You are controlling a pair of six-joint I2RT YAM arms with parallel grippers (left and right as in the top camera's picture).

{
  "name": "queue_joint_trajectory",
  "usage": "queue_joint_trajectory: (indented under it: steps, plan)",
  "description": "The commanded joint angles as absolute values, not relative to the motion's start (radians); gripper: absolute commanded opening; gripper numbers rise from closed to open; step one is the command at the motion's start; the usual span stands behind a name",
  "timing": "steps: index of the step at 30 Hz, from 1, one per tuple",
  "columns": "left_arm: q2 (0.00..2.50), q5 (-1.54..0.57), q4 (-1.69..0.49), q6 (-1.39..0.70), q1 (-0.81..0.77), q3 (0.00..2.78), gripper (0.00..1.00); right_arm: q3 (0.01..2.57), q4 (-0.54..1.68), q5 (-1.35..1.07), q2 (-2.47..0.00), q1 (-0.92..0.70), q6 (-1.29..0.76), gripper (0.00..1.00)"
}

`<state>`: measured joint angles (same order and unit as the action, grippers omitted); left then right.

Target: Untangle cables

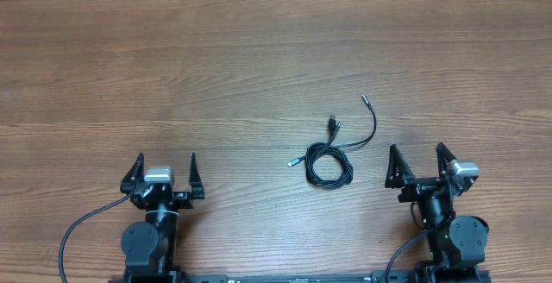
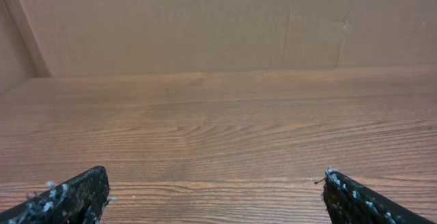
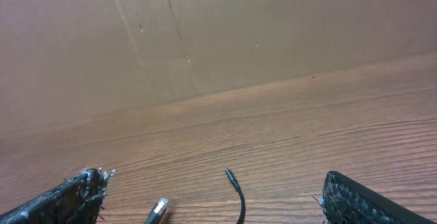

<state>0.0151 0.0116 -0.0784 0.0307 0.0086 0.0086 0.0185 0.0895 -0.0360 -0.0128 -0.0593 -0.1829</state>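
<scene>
The cables (image 1: 329, 164) lie as a small black coil on the wooden table, right of centre. Three loose ends stick out of it: a curved one to the upper right (image 1: 365, 99), a plug end (image 1: 333, 124) and a silver-tipped end (image 1: 293, 160). My right gripper (image 1: 417, 149) stands open just right of the coil, apart from it. In the right wrist view a black cable end (image 3: 234, 184) and a silver plug (image 3: 158, 210) lie between the gripper's (image 3: 215, 179) spread fingers. My left gripper (image 1: 166, 158) is open at the lower left, far from the coil, and the left wrist view of it (image 2: 216, 176) shows only bare wood and the cardboard wall.
The wooden table (image 1: 216, 67) stretches away from both arms. A brown cardboard wall (image 2: 205, 19) stands along its far edge. Thicker black wires (image 1: 78, 231) run along the arm bases at the near edge.
</scene>
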Motion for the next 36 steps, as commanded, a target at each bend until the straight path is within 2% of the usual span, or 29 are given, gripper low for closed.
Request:
queue_joint_trajectory:
  steps: [1,32,36]
  plan:
    - [0.005,0.004,-0.078,0.049,0.013,0.005,0.99,0.008,0.082,-0.027,-0.003,-0.056,-0.185,1.00]
    - [0.005,0.004,-0.078,0.049,0.013,0.005,0.99,0.008,0.082,-0.027,-0.003,-0.056,-0.185,1.00]
    - [0.004,0.063,-0.055,0.109,0.013,0.005,1.00,0.008,0.082,-0.027,-0.003,-0.056,-0.185,1.00]
